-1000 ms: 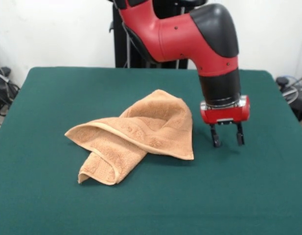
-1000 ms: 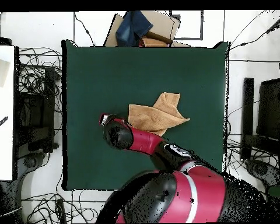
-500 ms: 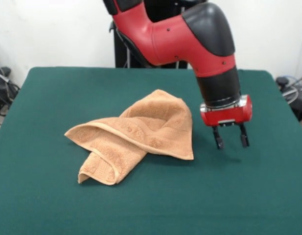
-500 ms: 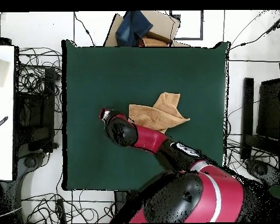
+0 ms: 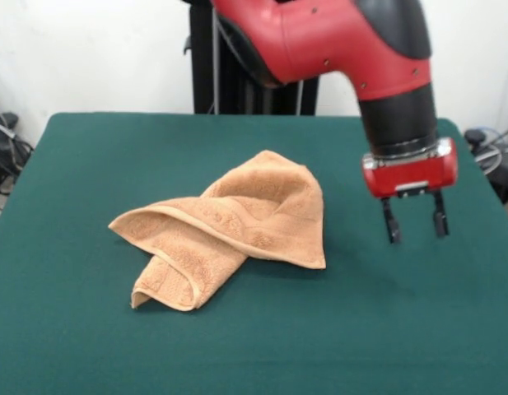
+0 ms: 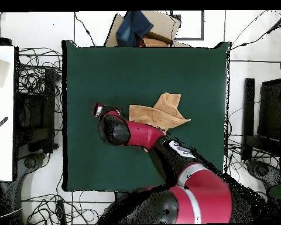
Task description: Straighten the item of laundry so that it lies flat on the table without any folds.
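Towel [image 5: 229, 230], small, light orange-tan terry, woven border band and hemmed edge showing: lies crumpled near the middle of the large rectangular table with dark green felt-like cloth surface [image 5: 114, 346]. One end is doubled under at the near side of the front view; a raised fold arches across the centre; one corner ends in a point close to the claw's side. No part lies fully flat. No label shows in either view.

Gripper [image 5: 414, 220], two black fingers under a red block on the red and black arm: hangs above bare cloth, beside the towel and apart from it, touching nothing. Fingers are spread, with a clear gap between them, and nothing is held. In the overhead view the gripper's head [image 6: 100, 111] sits just off one end of the towel [image 6: 159, 113].

Status, as a judgement: straightening is not achieved; a grasp on an edge or corner is the step in hand.

Risks, as a judgement:
- Claw stands off the fabric, so a straight descent would close on bare table.
- A pinch taken on the arched fold could catch two layers, dragging the whole bundle instead of opening it.
- Terry on felt probably grips, so a pulled corner may bunch rather than slide.
- The tucked-under end could stay folded if only the upper layer is drawn out.
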Tool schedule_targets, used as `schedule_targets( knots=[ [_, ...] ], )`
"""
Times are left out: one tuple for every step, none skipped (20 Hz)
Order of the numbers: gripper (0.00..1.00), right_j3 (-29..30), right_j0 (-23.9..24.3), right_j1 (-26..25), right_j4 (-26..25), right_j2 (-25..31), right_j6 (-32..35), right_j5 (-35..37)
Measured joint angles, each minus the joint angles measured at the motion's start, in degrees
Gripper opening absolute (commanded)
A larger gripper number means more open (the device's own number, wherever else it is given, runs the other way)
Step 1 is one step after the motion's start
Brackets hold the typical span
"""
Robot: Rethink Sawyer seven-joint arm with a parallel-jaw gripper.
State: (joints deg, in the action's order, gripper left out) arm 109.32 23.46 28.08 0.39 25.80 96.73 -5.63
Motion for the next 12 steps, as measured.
schedule_targets(
  knots=[
    [1.0, -0.02, -0.61, 0.95, 0.09, -0.35, 0.0, 0.17],
    [1.0, 0.0, -1.54, 2.52, 0.21, -0.97, 0.0, 0.65],
    [1.0, 0.0, -1.78, 3.0, 0.22, -1.19, 0.0, 0.86],
    [1.0, 0.0, -2.08, 3.69, 0.2, -1.56, 0.0, 1.21],
    [1.0, 0.01, -2.18, 4.04, 0.19, -1.73, 0.0, 1.44],
    [1.0, -0.02, -2.17, 4.71, 0.21, -2.07, 0.0, 2.03],
    [1.0, -0.04, -2.1, 4.85, 0.21, -2.26, 0.0, 2.27],
    [1.0, -0.06, -2.03, 4.87, 0.2, -2.39, 0.0, 2.43],
    [1.0, -0.04, -1.93, 4.84, 0.19, -2.56, 0.0, 2.63],
    [1.0, -0.06, -1.7, 4.64, 0.2, -3.07, 0.0, 3.09],
    [1.0, -0.07, -1.6, 4.51, 0.2, -3.33, 0.0, 3.28],
    [1.0, -0.07, -1.44, 4.28, 0.2, -3.78, 0.0, 3.59]
  ],
)
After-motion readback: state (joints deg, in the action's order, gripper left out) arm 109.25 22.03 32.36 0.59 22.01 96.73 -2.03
